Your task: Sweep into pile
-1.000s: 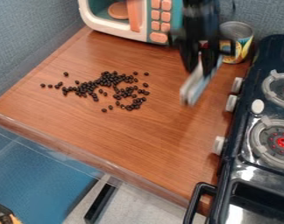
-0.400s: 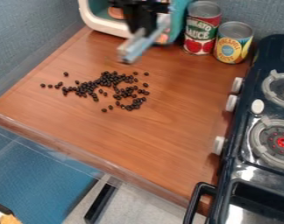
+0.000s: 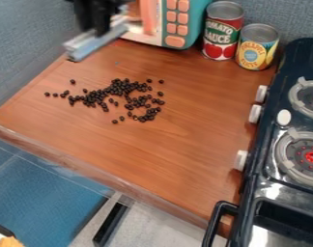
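Dozens of dark beans [image 3: 122, 88] lie loose on the brown counter [image 3: 165, 154], left of the middle as we look at it. We see them thickest in an uneven patch, with a ragged clump at its right that bends toward us. A few strays sit apart at the patch's left end, others above its right end, and a couple just below it.

We find the black gripper [image 3: 102, 28] at the upper left, above the far left part of the counter. Its fingers are closed on a pale, silvery-blue tool [image 3: 94, 44], which slants down to the left. The tool is apart from the beans, beyond them from where we look. It is blurred, so we cannot tell whether its tip touches the counter.

At the back we have a teal and white microwave [image 3: 196, 21] with orange buttons, partly behind the gripper. Just beside it a red can [image 3: 222, 31] stands upright, and next to that a shorter yellow can [image 3: 256, 47], also upright. Along the right side we see a black stove [image 3: 265, 161] with two grey burners, pale knobs facing the counter and a black handle [image 3: 215, 226] toward us.
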